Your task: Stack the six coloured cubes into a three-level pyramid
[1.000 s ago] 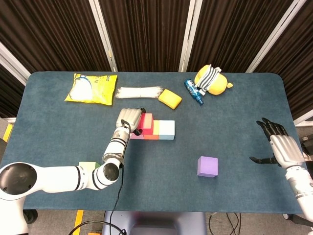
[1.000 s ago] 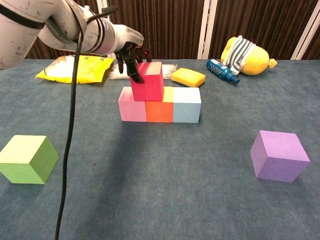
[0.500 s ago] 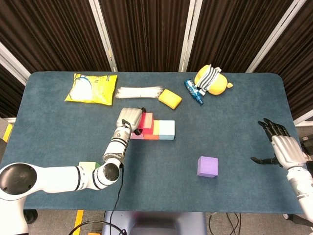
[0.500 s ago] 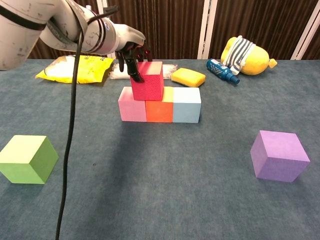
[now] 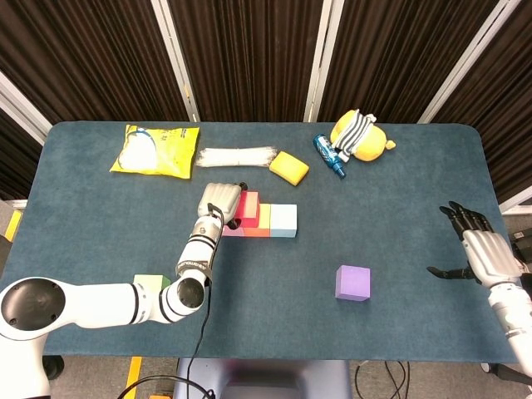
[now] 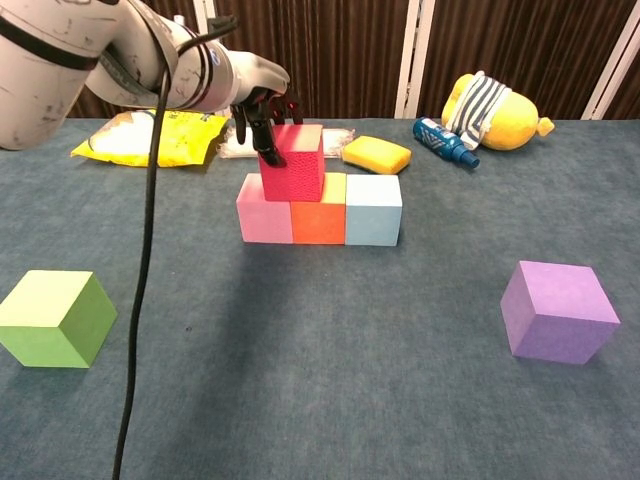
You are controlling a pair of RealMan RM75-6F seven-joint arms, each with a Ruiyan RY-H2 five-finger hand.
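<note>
A pink cube, an orange cube and a light blue cube stand side by side in a row. A red cube sits on top, across the pink and orange ones. My left hand grips the red cube from its left and back; from above, the left hand covers part of the row. A green cube lies at the front left and a purple cube at the front right. Only the head view shows my right hand, open at the table's right edge.
Along the back of the blue table lie a yellow bag, a white rope bundle, a yellow sponge, a blue bottle and a yellow plush toy. My left arm's cable hangs at the front left.
My right hand has drifted slightly toward the table's right edge. The left hand and the red cube have barely moved.
</note>
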